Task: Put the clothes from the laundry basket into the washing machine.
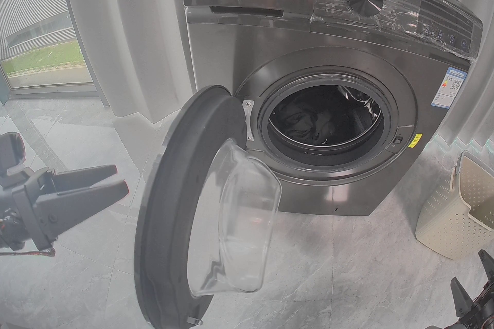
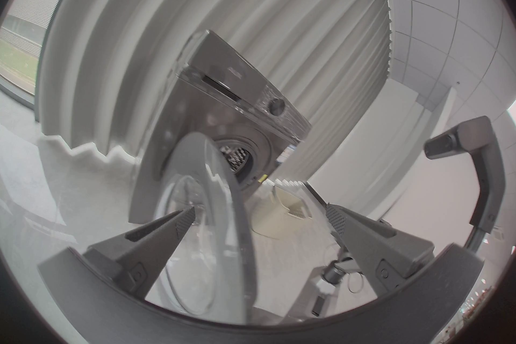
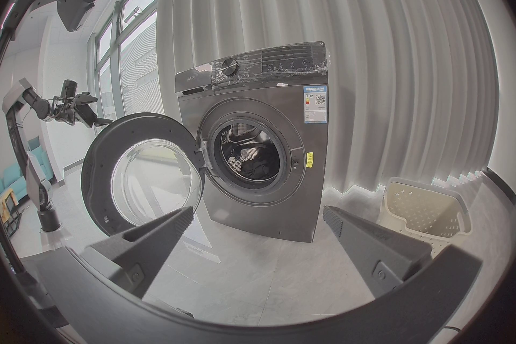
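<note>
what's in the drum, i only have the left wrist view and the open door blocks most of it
Observer: Dark clothes lie in the drum; the head view looks straight in.
Operator: ok and is anything left to load
Observer: The right wrist view looks into the laundry basket, and no clothes show in the part it sees.
Operator: is the other arm carrying anything
Observer: No. The right gripper is open, with nothing between its fingers.
</note>
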Motion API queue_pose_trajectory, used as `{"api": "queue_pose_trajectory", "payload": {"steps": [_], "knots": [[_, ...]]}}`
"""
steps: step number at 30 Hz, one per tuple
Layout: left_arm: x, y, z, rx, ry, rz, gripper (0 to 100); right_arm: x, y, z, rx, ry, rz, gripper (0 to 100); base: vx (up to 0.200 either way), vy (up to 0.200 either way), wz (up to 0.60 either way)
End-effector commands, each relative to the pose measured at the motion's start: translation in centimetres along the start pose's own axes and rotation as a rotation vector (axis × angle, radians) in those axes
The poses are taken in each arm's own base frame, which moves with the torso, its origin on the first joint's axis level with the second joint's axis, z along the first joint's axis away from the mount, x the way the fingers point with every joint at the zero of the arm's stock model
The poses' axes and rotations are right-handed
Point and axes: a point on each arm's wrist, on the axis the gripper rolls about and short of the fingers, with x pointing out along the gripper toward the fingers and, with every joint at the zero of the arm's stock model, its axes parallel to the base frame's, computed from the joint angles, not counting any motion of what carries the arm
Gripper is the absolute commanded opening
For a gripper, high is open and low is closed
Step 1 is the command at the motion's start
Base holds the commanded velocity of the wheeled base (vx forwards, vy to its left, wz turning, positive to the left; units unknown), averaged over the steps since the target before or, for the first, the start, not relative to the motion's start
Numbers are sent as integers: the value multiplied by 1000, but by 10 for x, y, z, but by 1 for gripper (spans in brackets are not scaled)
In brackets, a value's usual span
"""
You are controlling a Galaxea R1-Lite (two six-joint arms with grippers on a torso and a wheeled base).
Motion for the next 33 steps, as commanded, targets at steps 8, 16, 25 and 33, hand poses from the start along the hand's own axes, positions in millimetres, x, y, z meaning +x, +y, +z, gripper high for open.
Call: {"api": "queue_pose_trajectory", "payload": {"steps": [8,16,25,33], "knots": [[6,38,-10,92,27,269,100,0,0,-2,-1,-2,1,100,0,0,0],[25,51,-22,76,124,259,100,0,0,-2,-1,-2,2,100,0,0,0],[70,48,-37,73,234,120,100,0,0,-2,-2,-2,1,100,0,0,0],[101,33,-31,52,150,23,100,0,0,-2,-4,-4,1,100,0,0,0]]}}
